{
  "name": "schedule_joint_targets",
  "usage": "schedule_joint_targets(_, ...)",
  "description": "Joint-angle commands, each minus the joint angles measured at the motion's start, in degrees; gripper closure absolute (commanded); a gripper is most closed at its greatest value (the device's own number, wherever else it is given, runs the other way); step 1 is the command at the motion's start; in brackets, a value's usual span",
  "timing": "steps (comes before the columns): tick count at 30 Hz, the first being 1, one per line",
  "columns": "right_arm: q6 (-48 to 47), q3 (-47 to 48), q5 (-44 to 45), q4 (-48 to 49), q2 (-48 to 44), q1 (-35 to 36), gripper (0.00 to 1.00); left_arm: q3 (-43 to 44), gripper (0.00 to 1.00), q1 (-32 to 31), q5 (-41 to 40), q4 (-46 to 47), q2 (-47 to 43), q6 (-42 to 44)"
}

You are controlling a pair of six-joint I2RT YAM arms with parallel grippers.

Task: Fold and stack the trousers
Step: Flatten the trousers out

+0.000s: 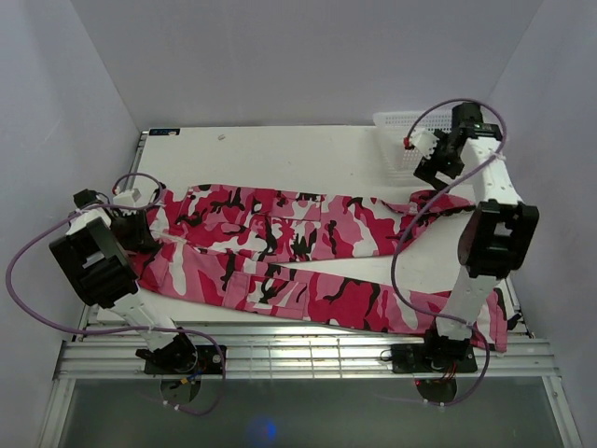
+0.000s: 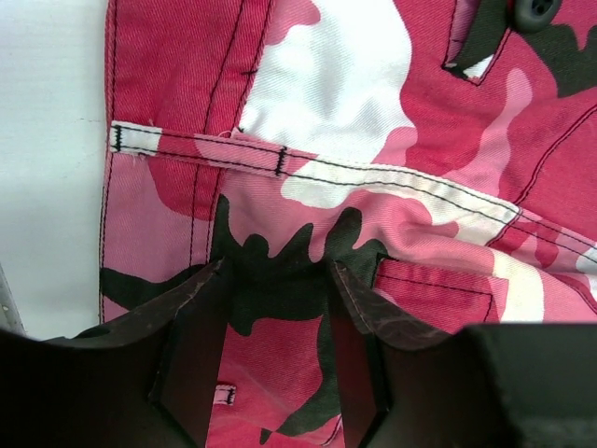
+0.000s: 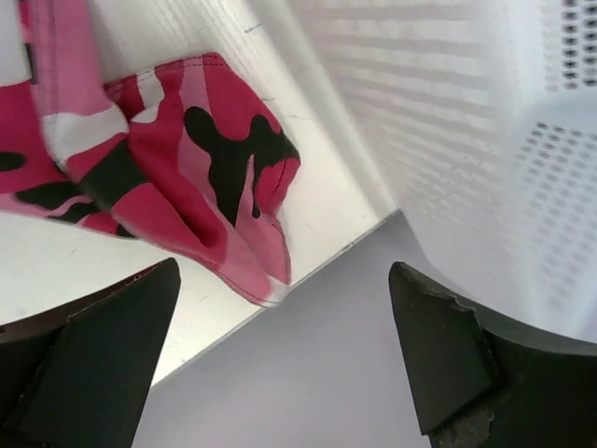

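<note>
Trousers place: the trousers (image 1: 280,252) lie spread along the table (image 1: 280,154), the waist at the left and both legs running to the right.
Left end effector: the left end effector (image 2: 280,269) is low over the waist part, its jaws about half apart. I see flat cloth between them and no pinched fold.
Right end effector: the right end effector (image 3: 284,271) hangs raised at the far right corner, jaws wide and holding nothing.
Risk at the cuff: the far leg cuff (image 3: 215,149) lies just at the right edge of the table. A weak or off-centre grasp may push it over the edge.
Risk at the basket: the white mesh basket (image 1: 396,126) stands just beside the right end effector. A careless descent may hit it or drag it.
Risk at the waist: if the left jaws catch only the top layer, the fold will probably go crooked.
Near leg: its end reaches the near right corner, close to the right arm base, where it could snag.
Open room: the far strip of the table behind the trousers is bare, so this is the freest side to fold toward. The left and right edges give little margin.
</note>
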Motion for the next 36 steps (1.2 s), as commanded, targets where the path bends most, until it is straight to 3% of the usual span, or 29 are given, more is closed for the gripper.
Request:
schedule_joint_targets(1, 4.54, -6.62, -13.87, 5.0, -12.57, -7.75, 0.02, 0.54, 0.44, -0.02, 1.35, -0.37, -3.99, -0.37)
schedule_joint_targets(6, 12.62, -18.81, -33.21, 4.74, -20.58, -21.46, 0.05, 0.1, 0.44, -0.02, 2.14, -0.81, -4.34, -0.19)
schedule_joint_targets(8, 7.32, -21.56, -35.62, -0.95, -19.89, -22.2, 0.13, 0.19, 0.44, -0.02, 2.4, -0.98, -4.17, -0.37)
schedule_joint_targets(11, 9.71, -24.38, -36.06, -4.49, -17.43, -23.25, 0.23, 0.54, 0.44, 0.06, 2.93, -1.51, -4.08, -0.8)
schedule_joint_targets(15, 14.82, -26.14, -46.4, -2.38, -16.54, -32.88, 0.25, 0.63, 0.44, -0.02, 3.72, -2.22, -4.87, -0.89)
schedule_joint_targets(18, 16.76, -30.53, -46.36, 5.68, -18.03, -35.73, 0.26, 0.36, 0.43, -0.02, 4.25, -2.3, -5.13, -0.98)
schedule_joint_targets(24, 9.38, -42.48, -39.6, 29.64, -22.25, -34.33, 0.16, 0.54, 0.41, 0.06, 4.95, -1.95, -3.99, -0.89)
schedule_joint_targets(31, 5.95, -41.7, -37.48, 37.52, -14.97, -30.03, 0.1, 5.62, 0.28, 0.06, 16.63, -4.94, -5.22, -0.27)
schedule_joint_targets(34, 0.87, -42.84, -36.69, 38.13, -13.55, -27.13, 0.14, 10.53, 0.25, -0.02, 18.57, -5.38, -3.47, -1.5)
schedule_joint_targets(36, -1.86, -43.46, -35.72, 37.44, -13.29, -25.63, 0.33, 12.92, 0.23, -0.11, 18.66, -4.51, -1.02, -3.43)
